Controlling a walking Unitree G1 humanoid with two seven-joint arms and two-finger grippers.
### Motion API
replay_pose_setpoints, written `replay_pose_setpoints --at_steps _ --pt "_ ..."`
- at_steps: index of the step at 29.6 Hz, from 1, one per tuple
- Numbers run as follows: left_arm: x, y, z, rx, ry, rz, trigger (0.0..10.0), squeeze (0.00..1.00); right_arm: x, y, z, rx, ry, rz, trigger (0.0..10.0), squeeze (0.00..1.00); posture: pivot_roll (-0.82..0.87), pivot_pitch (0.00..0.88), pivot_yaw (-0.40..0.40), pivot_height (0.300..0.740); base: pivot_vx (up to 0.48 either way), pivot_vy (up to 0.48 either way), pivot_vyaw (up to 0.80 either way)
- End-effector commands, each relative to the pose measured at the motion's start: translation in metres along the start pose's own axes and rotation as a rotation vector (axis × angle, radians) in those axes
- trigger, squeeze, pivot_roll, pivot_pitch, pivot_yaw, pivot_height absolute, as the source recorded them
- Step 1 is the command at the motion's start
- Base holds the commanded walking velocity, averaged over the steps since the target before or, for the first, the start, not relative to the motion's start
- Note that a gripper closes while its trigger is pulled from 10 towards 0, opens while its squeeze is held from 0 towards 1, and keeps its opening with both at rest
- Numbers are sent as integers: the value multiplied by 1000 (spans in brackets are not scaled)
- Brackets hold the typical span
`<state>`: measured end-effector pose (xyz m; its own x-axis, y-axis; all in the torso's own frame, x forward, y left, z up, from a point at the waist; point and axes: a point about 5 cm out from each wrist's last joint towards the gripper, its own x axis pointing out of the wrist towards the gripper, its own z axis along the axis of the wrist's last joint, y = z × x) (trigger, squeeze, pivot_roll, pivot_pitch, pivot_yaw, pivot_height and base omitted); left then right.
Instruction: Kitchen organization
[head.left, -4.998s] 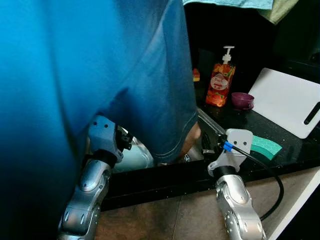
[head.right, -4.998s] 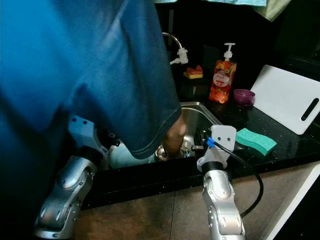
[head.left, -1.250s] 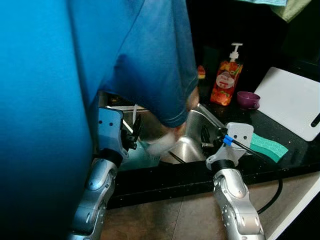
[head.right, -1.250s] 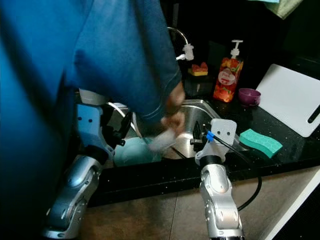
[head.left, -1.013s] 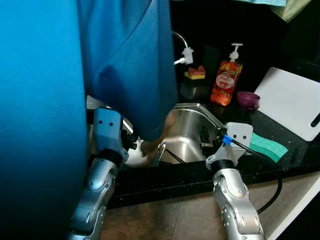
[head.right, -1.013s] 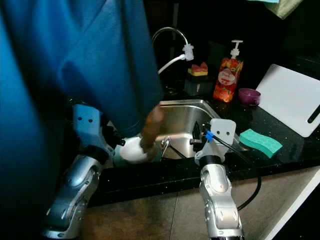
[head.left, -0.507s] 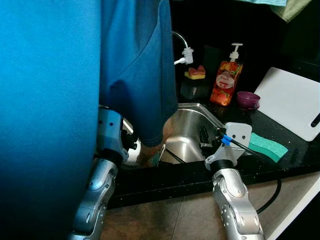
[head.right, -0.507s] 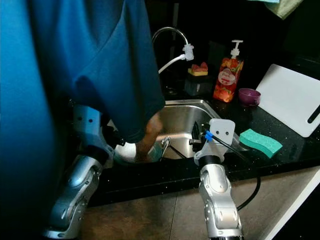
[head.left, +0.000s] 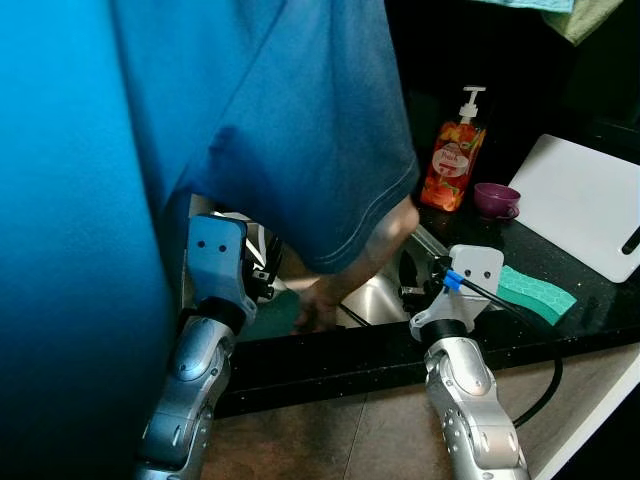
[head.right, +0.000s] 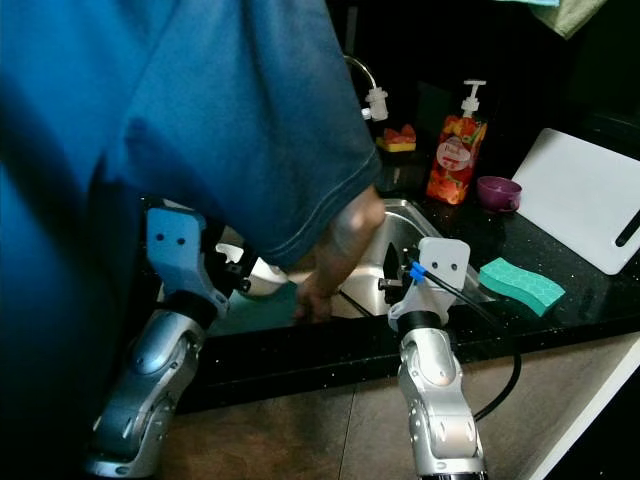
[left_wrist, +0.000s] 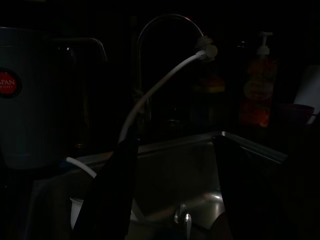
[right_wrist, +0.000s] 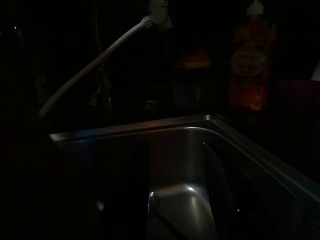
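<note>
My left gripper (left_wrist: 174, 142) is open and holds nothing; it hangs over the front left of the steel sink (head.right: 402, 214). At the sink's front right, my right gripper (right_wrist: 176, 147) is open too, with bare steel between its fingers. A person in a blue shirt (head.left: 250, 120) leans in from the left, one hand (head.left: 318, 306) down in the basin between my two arms. A white bowl (head.right: 263, 281) and something teal (head.right: 255, 312) lie in the basin by that hand. A shiny metal utensil (right_wrist: 152, 200) rests on the sink floor.
Behind the sink rises a curved faucet (left_wrist: 165, 20) with a white hose (left_wrist: 165, 80). On the black counter to the right stand an orange soap bottle (head.left: 447, 160), a purple cup (head.left: 497, 199), a green sponge (head.left: 535, 293) and a white cutting board (head.left: 585, 205). A pale jug (left_wrist: 20, 115) stands left.
The person has leaned further over the sink, hiding the faucet in the left eye view, and their hand has shifted in the basin. Neither of my arms has moved.
</note>
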<state>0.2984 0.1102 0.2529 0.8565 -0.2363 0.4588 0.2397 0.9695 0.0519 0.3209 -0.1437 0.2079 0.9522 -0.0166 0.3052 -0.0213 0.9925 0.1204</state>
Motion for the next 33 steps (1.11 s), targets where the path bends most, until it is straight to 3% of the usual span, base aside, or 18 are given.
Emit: replay_pose_setpoints --at_steps 1,33 --pt "1 -5 1 -12 -6 -13 10000 0 -1 -1 1 -5 2 0 10000 0 125 39 -96 740 0 0 0" --pt "2 -6 2 -9 -13 -16 10000 0 1 -1 1 1 -2 1 10000 0 136 30 -98 740 0 0 0"
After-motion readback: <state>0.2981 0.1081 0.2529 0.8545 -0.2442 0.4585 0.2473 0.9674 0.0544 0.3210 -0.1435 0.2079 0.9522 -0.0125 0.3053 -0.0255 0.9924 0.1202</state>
